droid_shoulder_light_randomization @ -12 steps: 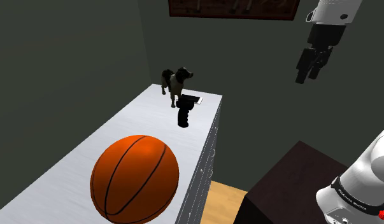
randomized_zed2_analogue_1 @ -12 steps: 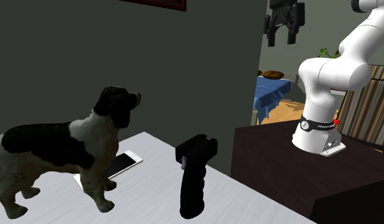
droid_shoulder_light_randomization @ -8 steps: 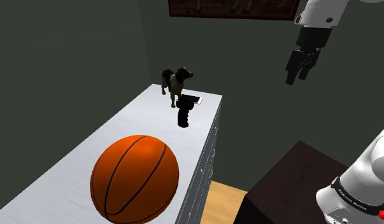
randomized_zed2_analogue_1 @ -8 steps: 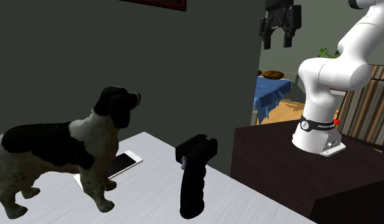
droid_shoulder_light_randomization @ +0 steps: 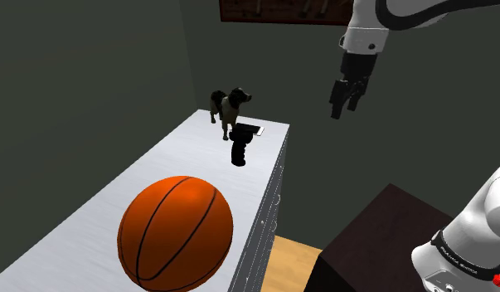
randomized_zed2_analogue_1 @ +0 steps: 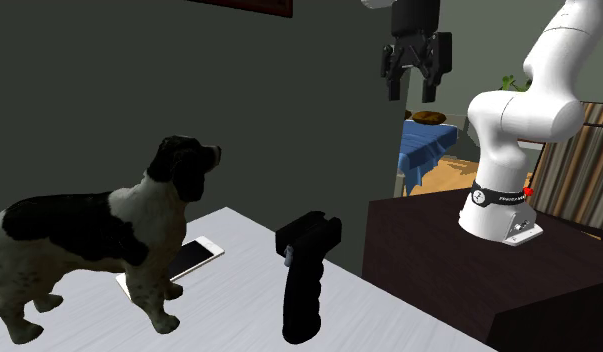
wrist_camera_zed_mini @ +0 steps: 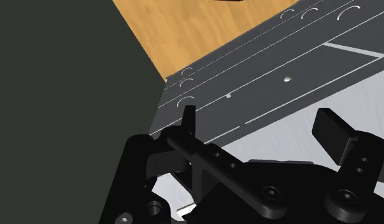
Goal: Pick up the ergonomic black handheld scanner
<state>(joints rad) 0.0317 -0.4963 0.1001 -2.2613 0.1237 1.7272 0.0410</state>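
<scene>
The hand (droid_shoulder_light_randomization: pixel 342 106), open and empty, had swung towards the scanner (droid_shoulder_light_randomization: pixel 239 149) near the surface's (droid_shoulder_light_randomization: pixel 148 170) far edge. Grasp not yet begun.

Dark green wall (droid_shoulder_light_randomization: pixel 90 75), framed picture (droid_shoulder_light_randomization: pixel 302 10), wood floor (droid_shoulder_light_randomization: pixel 291 264), pale drawer cabinet (droid_shoulder_light_randomization: pixel 271 201)

No readable text, white lettering on arm's base band (randomized_zed2_analogue_1: pixel 497 197) illegible

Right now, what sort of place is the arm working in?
Likely a lived-in room of a house: a long white chest of drawers against a dark green wall, a framed picture hung on it, and a light wooden floor.
</scene>
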